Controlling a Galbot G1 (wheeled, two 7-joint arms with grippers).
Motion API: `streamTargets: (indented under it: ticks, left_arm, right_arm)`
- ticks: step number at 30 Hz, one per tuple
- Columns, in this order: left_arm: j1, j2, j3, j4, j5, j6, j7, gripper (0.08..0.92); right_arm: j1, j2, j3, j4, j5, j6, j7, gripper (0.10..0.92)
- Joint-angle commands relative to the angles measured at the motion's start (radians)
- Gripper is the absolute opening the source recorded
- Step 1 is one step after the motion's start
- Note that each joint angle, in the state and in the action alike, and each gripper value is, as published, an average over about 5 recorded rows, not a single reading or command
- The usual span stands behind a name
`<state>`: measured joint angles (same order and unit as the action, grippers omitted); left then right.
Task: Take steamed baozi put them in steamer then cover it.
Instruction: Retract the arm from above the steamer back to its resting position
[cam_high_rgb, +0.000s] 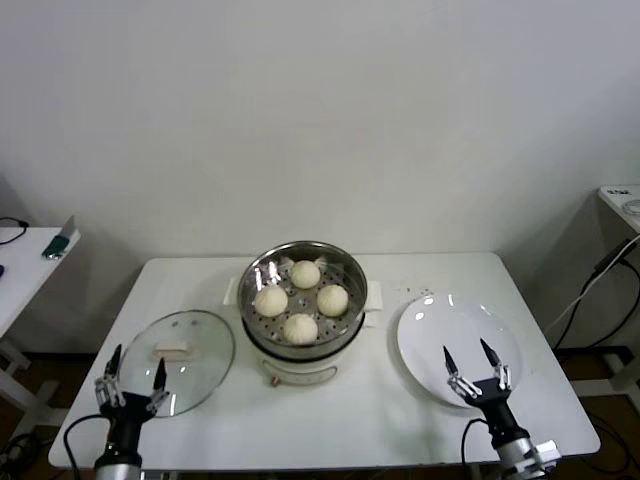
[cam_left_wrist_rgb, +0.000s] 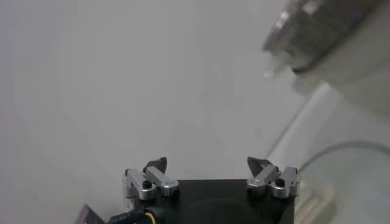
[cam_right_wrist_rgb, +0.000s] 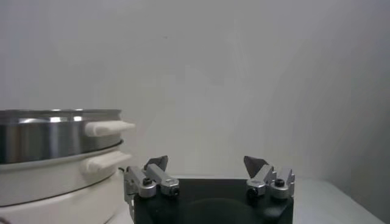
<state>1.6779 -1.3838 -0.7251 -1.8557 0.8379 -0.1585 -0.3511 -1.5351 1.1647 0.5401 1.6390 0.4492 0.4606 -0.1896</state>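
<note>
Your left hand (cam_high_rgb: 133, 367) hangs at the near left corner of the surface (cam_high_rgb: 330, 415), fingers spread wide and holding nothing; its tips sit over the near edge of the cover (cam_high_rgb: 178, 361) but you cannot tell from the head view whether they touch the glass. In the left wrist view the same hand (cam_left_wrist_rgb: 207, 164) shows both fingertips well apart with only bare wall between them, and the rim of the cover (cam_left_wrist_rgb: 341, 149) curves past on one side (blurred, so little more can be said).

Your right hand (cam_high_rgb: 467, 355) is likewise spread and empty, poised over the near part of the white plate (cam_high_rgb: 430, 335) at the right side of the surface. From its own wrist camera the right hand (cam_right_wrist_rgb: 207, 163) has nothing between its fingers, and the steamer (cam_right_wrist_rgb: 55, 131) stands off to the side, steel basket stacked on the cream base, two white side handles jutting toward the hand.

Moving outward: the cover lies flat on the surface to the left of the steamer, its cream handle facing up. The steamer (cam_high_rgb: 355, 275) stands at the middle of the surface, uncovered. All four steamed baozi (cam_high_rgb: 300, 328) rest inside it on the perforated bottom, set in a diamond, close together but each showing its own outline. The plate, just right of the steamer, carries nothing.
</note>
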Motion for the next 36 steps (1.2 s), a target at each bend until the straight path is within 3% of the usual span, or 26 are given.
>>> streamTargets:
  ticks: [1, 19, 31, 36]
  left_arm:
    - [-0.169, 0.027, 0.003, 0.359, 0.530, -0.041, -0.155, 0.823]
    - [-0.349, 0.067, 0.038, 0.470, 0.494, 0.124, -0.047, 0.823]
    - [-0.391, 0.074, 0.055, 0.486, 0.448, 0.135, 0.018, 0.822]
    - [-0.393, 0.074, 0.055, 0.500, 0.455, 0.134, 0.025, 0.724]
  right_arm:
    - [-0.070, 0.076, 0.033, 0.001, -0.032, 0.081, 0.000, 0.823]
    - [-0.106, 0.107, 0.058, 0.019, -0.046, 0.086, -0.003, 0.823]
    - [-0.110, 0.118, 0.060, 0.012, -0.048, 0.095, 0.001, 0.823]
    - [-0.110, 0.119, 0.060, 0.011, -0.046, 0.097, 0.004, 0.823]
